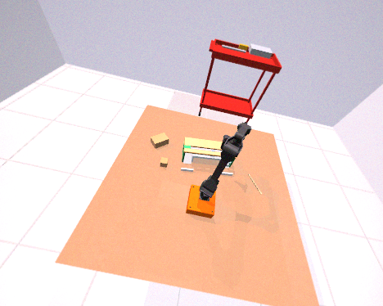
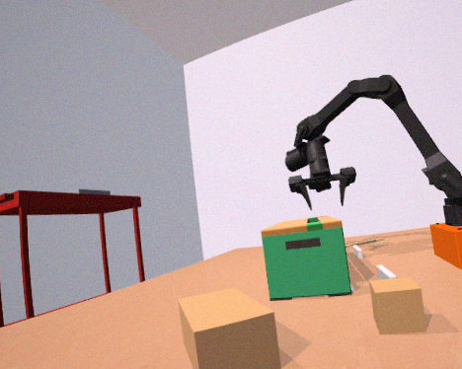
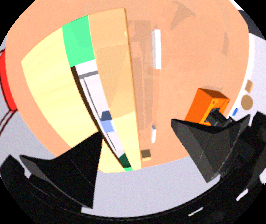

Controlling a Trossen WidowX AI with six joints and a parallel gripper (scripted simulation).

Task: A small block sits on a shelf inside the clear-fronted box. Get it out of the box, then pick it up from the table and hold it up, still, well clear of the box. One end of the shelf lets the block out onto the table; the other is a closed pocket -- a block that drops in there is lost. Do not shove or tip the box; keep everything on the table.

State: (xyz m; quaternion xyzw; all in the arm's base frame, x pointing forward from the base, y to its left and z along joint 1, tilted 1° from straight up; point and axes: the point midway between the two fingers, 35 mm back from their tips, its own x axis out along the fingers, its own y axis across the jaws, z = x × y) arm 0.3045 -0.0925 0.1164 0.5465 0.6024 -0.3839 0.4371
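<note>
The box (image 1: 202, 142) (image 2: 306, 273) (image 3: 46, 90) has a pale wooden top with a long slot, green ends and a clear front. Through the slot, the wrist view shows a small blue block (image 3: 107, 126) with a darker face inside; which part of the shelf it rests on I cannot tell. My gripper (image 2: 327, 207) (image 3: 137, 128) is open and empty, pointing down above the box, with its fingertips over the top in the exterior view. In the top view the arm covers the box's right part and the fingertips are hidden.
White strips (image 1: 186, 169) (image 2: 386, 271) (image 3: 157, 49) lie before the box. A tan cube (image 1: 164, 163) (image 2: 398, 308) and larger tan block (image 1: 159, 140) (image 2: 227, 313) stand beyond its left end. A thin stick (image 1: 254, 184) lies right. A red cart (image 1: 227, 104) (image 2: 74, 203) stands behind.
</note>
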